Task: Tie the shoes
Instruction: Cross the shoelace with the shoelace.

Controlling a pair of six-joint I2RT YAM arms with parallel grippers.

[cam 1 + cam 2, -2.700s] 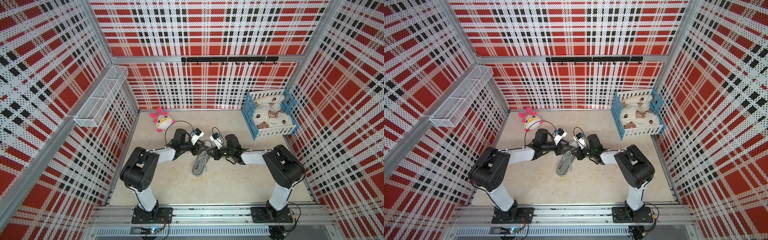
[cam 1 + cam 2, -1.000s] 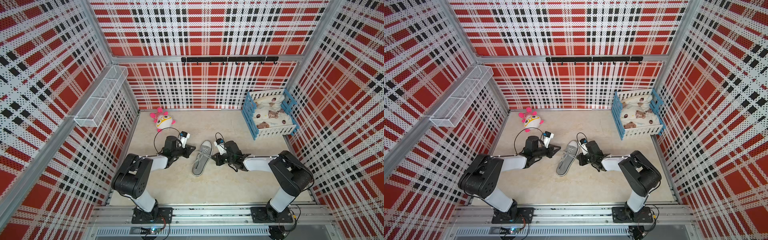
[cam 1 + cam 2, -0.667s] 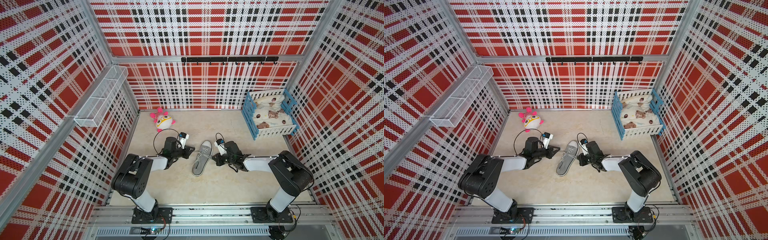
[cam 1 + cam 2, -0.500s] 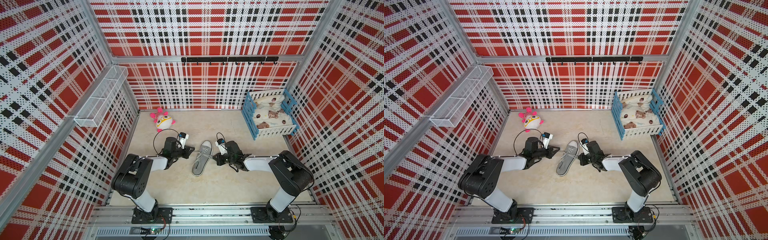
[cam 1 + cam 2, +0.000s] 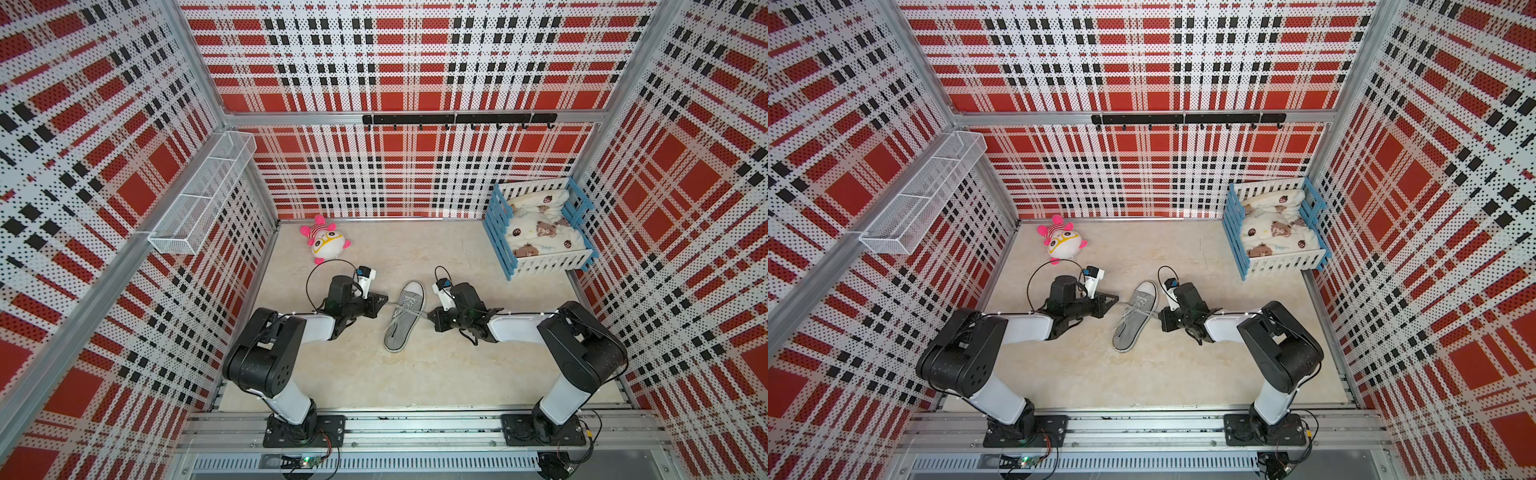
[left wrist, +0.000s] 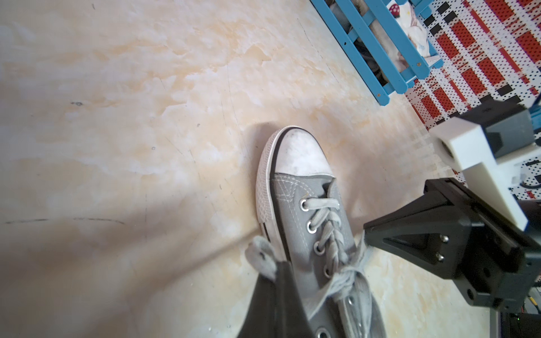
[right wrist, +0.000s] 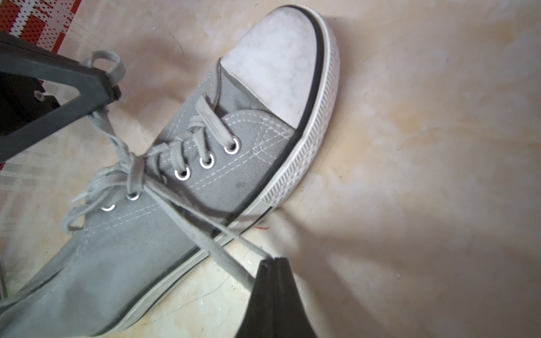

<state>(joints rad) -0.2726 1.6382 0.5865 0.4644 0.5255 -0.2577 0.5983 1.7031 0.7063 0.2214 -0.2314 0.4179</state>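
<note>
A grey canvas shoe (image 5: 405, 318) (image 5: 1136, 320) with a white toe cap lies on the beige floor between my arms, toe toward the back wall. Its pale laces meet in a knot (image 7: 131, 169) over the tongue. My left gripper (image 5: 384, 299) (image 6: 278, 263) is on the shoe's left, shut on a lace loop (image 6: 262, 257) that pokes past its tips. On the shoe's right, my right gripper (image 5: 432, 316) (image 7: 273, 260) is shut on two lace strands (image 7: 205, 234) that run taut from the knot. Each wrist view shows the other gripper across the shoe (image 6: 289, 204).
A pink-and-white plush toy (image 5: 328, 243) lies at the back left of the floor. A blue-and-white crib (image 5: 505, 257) with bedding stands at the back right. A wire basket (image 5: 203, 195) hangs on the left wall, and a black hook rail (image 5: 457, 119) runs along the back wall.
Since the earliest frames both grippers have drawn apart from above the shoe to its two sides, pulling the laces outward. Over the last second hardly anything has moved.
</note>
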